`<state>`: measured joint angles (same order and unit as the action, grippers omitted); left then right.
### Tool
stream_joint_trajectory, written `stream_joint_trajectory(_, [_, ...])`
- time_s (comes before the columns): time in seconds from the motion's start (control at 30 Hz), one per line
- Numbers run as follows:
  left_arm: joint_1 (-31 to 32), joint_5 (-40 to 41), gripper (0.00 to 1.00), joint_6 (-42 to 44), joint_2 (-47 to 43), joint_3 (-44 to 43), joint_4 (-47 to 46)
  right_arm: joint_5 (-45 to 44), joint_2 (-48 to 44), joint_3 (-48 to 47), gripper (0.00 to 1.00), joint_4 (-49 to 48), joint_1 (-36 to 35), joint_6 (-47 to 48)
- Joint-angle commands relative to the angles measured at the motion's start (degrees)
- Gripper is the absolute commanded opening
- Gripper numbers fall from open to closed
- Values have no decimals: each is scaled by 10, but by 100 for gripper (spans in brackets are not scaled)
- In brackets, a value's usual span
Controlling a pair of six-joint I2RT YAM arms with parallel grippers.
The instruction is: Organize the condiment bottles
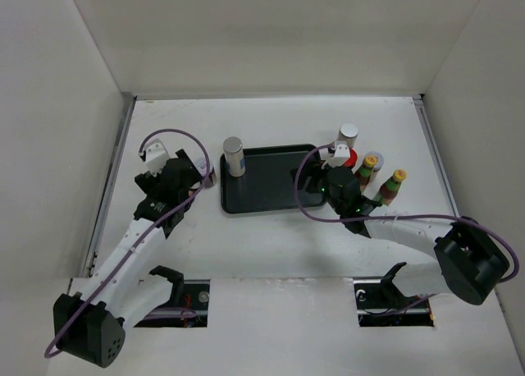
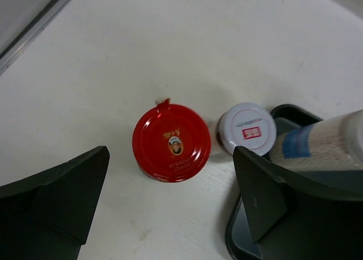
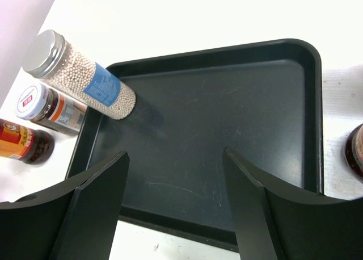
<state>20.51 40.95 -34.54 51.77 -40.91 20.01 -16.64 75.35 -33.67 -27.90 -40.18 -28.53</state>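
Observation:
A tall silver-lidded jar [image 1: 234, 156] of pale beads stands in the far left corner of the dark tray [image 1: 267, 197]; it also shows in the right wrist view [image 3: 79, 75]. A red-capped jar [image 2: 172, 142] and a white-capped jar [image 2: 247, 128] stand on the table just left of the tray. My left gripper [image 2: 170, 206] is open and empty above them, the red cap just ahead of its fingers. At the right stand a white shaker [image 1: 348, 134], a red-capped jar [image 1: 352, 158] and two brown bottles [image 1: 369, 167] [image 1: 393, 186]. My right gripper [image 3: 176, 186] is open and empty over the tray.
The tray's floor [image 3: 227, 129] holds only the tall jar. A dark jar [image 3: 356, 152] shows partly past the tray's right rim. White walls close the table on the left, right and back. Purple cables loop over both arms.

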Motion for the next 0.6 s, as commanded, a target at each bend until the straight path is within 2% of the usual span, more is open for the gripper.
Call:
stream_joint_trajectory(0.0, [-16, -39, 93, -35, 18, 24, -2, 5, -5, -1, 74, -38, -1, -6])
stream_joint_trajectory(0.27, [-45, -48, 91, -18, 92, 42, -97, 7, 0, -3, 75, -38, -1, -6])
stream_joint_trajectory(0.5, [-69, -61, 80, -8, 140, 50, -150, 10, -1, -2, 75, -38, -1, -6])
stream_joint_trajectory(0.57, [-70, -59, 72, -4, 143, 48, -152, 10, 1, -3, 75, -38, -1, -6])
